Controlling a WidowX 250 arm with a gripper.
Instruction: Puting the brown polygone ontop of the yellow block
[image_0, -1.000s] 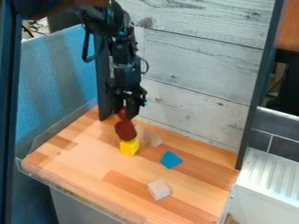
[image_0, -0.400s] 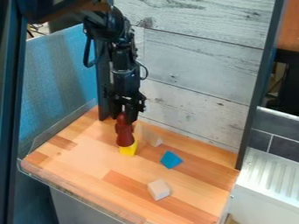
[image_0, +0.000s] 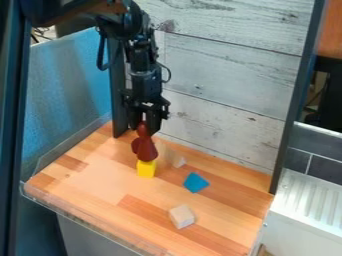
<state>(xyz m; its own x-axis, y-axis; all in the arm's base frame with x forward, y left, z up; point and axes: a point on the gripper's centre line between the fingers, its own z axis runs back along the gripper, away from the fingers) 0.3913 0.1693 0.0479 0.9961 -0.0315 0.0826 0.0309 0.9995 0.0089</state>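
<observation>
The brown polygon is right above the yellow block, and its wide bottom end comes down to the block's top. I can't tell if the two touch. My brown piece is dark and reddish, with a small round top and a wide part below, and it leans a little. My tool points down and pinches it by that small top, one finger on each side. The black arm comes in from the upper left of my view and hangs over the back of the worktop.

The yellow block sits on the wood. Just to the right of it, a bit farther back, I see a small pale piece. The blue piece, with its pointy corners, lies to the right and nearer to me. Closer still is a pale wooden block, well apart from the yellow one.

Behind the worktop is a wall of whitish boards. A blue panel stands on the left. Over on the right I see a white ridged thing below some dark gray tiles.
</observation>
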